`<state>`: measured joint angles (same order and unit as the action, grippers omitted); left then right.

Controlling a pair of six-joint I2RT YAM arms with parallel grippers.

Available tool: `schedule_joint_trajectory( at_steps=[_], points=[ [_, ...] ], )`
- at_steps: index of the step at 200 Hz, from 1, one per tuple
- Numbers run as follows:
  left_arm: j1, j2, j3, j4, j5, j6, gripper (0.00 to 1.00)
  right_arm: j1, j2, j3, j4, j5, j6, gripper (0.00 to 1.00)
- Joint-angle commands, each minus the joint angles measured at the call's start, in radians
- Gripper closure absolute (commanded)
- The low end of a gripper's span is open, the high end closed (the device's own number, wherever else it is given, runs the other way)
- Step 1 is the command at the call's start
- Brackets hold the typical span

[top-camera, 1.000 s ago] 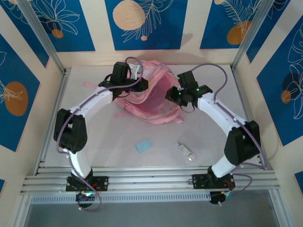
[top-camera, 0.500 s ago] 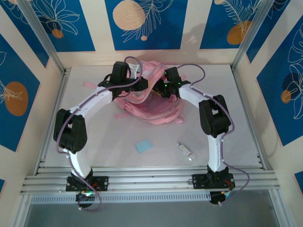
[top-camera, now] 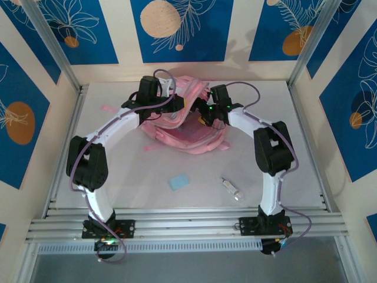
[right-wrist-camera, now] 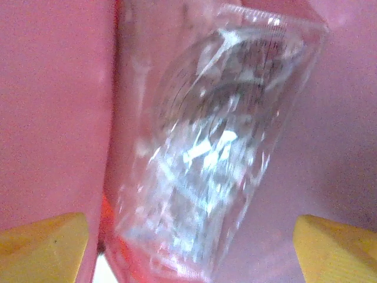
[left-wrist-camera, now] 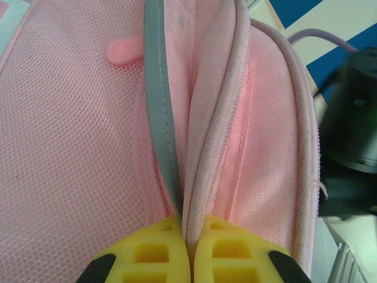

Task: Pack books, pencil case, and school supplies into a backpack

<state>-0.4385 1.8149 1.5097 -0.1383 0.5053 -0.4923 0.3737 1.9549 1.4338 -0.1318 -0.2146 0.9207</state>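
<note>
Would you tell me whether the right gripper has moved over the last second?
Yes: the right gripper went left in the top view, into the large soft pink backpack.

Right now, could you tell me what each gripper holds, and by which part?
The left gripper pinches the backpack by the zippered edge of its opening. The right gripper is open, holding nothing; the clear plastic bag lies between its fingers.

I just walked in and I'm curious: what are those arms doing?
The robot is packing a big soft pink backpack. Its left gripper pinches the zipper edge, holding it open. Its right gripper is inside, open, a clear plastic bag in front of it. A light blue square pad and a small whitish tube lie on the table, not packed yet.
</note>
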Motion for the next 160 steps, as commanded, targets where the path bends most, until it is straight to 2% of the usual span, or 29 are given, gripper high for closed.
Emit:
schedule_joint_trajectory(
  at_steps=[1,5,27,34,52,74,97,112,137,160],
  points=[
    [-0.014,-0.032,0.020,0.082,0.072,-0.003,1.00,-0.009,-0.154,-0.073,-0.069,-0.039,-0.107,0.10],
    [-0.014,-0.033,0.020,0.079,0.071,-0.003,1.00,-0.007,-0.175,-0.093,-0.085,-0.033,-0.122,0.10],
    [-0.017,-0.038,0.015,0.056,0.059,0.010,0.80,0.003,-0.283,-0.193,-0.168,0.025,-0.191,0.05],
    [-0.017,-0.046,0.007,0.047,0.045,0.017,0.71,0.009,-0.316,-0.220,-0.196,0.060,-0.207,0.00],
    [-0.014,-0.083,-0.033,0.033,-0.007,0.035,0.48,0.017,-0.387,-0.282,-0.264,0.166,-0.186,0.01],
    [0.000,-0.151,-0.120,0.029,-0.096,0.049,0.24,-0.010,-0.439,-0.351,-0.268,0.147,-0.173,0.01],
    [0.041,-0.220,-0.243,0.051,-0.170,0.041,0.17,-0.004,-0.474,-0.395,-0.241,0.113,-0.176,0.01],
    [0.074,-0.254,-0.326,0.082,-0.219,0.025,0.14,0.027,-0.484,-0.396,-0.266,0.155,-0.170,0.03],
    [0.134,-0.279,-0.444,0.151,-0.279,-0.031,0.13,0.107,-0.503,-0.423,-0.254,0.242,-0.144,0.06],
    [0.181,-0.255,-0.514,0.242,-0.306,-0.096,0.13,0.142,-0.483,-0.442,-0.199,0.230,-0.120,0.11]
  ],
)
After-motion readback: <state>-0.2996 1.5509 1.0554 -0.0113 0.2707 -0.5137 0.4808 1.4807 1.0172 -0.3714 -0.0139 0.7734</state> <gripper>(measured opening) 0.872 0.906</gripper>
